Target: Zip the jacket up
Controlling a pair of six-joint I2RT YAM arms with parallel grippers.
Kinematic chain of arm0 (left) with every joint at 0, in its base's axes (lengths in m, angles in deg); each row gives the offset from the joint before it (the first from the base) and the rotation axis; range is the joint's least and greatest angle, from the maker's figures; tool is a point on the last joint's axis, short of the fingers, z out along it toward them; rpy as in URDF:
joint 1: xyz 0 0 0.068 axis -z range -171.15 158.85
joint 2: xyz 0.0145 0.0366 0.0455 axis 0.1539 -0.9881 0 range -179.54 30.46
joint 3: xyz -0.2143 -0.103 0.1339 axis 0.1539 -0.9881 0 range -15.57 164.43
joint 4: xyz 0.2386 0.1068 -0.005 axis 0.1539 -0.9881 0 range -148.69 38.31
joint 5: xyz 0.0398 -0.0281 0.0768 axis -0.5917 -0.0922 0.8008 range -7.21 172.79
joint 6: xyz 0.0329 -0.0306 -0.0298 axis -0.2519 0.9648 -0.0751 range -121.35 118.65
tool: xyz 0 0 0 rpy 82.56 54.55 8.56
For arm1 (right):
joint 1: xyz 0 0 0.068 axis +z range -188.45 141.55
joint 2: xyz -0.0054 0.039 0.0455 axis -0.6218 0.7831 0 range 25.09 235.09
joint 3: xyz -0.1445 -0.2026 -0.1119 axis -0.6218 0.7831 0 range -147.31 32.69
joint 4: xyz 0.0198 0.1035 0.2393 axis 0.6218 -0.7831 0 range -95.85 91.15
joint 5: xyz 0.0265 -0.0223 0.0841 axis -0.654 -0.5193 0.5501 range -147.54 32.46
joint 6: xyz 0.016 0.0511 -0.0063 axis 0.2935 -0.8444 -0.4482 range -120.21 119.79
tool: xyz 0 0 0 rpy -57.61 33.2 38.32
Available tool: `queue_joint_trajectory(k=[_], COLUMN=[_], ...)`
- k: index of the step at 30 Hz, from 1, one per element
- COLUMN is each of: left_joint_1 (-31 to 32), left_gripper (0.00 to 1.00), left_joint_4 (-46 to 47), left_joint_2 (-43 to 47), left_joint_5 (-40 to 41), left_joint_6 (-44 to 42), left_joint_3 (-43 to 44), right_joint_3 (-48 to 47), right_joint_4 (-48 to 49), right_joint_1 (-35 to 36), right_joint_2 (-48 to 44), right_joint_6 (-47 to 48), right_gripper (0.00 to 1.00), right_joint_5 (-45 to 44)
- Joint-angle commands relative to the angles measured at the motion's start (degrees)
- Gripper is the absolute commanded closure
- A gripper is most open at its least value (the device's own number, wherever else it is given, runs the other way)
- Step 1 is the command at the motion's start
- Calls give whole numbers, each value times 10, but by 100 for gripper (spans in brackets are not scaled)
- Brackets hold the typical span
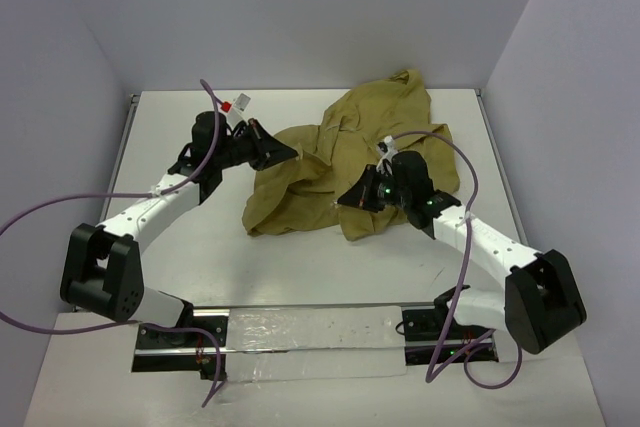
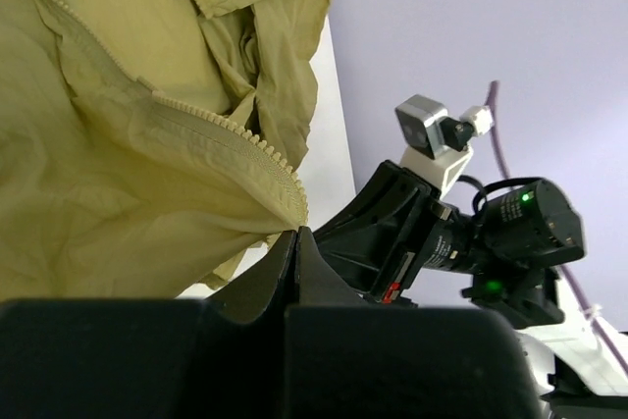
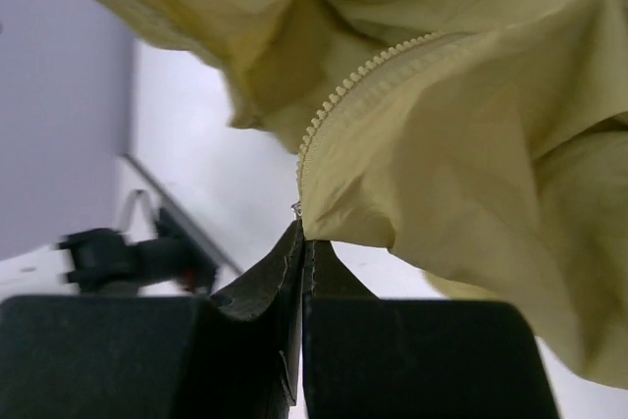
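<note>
The left claw [image 1: 291, 155] is placed at the left edge of the jacket [image 1: 335, 162]. The jacket is heaped in crumpled folds on the far middle of the white tabletop [image 1: 300, 267], with one part stretched toward the back wall. In the left wrist view this claw [image 2: 296, 235] is shut. Its dark fingers [image 2: 260, 277] are pressed together on a corner of the jacket [image 2: 128, 193], just where a row of zipper teeth [image 2: 228, 131] ends. From that pinch the cloth is drawn away in soft creases, and the teeth are seen running up and to the left along a loose edge.

Folds of cloth lie between the two claws, which are near each other but apart.

The right claw [image 1: 347, 197] is set against the near right side of the heap. In the right wrist view it [image 3: 302, 235] is likewise closed, and the jacket's [image 3: 471, 144] edge is nipped between its fingers [image 3: 265, 282] at the lower end of another row of teeth [image 3: 365, 74]. That row curves up and to the right over a fold. Bare tabletop [image 3: 196, 144] is seen past the cloth on the left.
</note>
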Motion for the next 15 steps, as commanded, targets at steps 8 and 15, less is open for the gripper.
queue_joint_trajectory(k=[8, 15], left_joint_1=[-1, -3], left_gripper=[100, 100], left_joint_4=[51, 13], left_joint_2=[30, 42], left_joint_5=[-27, -13], left_joint_6=[25, 0], left_joint_3=[-6, 27], right_joint_3=[4, -76], right_joint_4=[279, 251], right_joint_1=[-18, -18], right_joint_2=[-37, -56], right_joint_6=[-82, 47], right_gripper=[100, 100], right_joint_5=[69, 97])
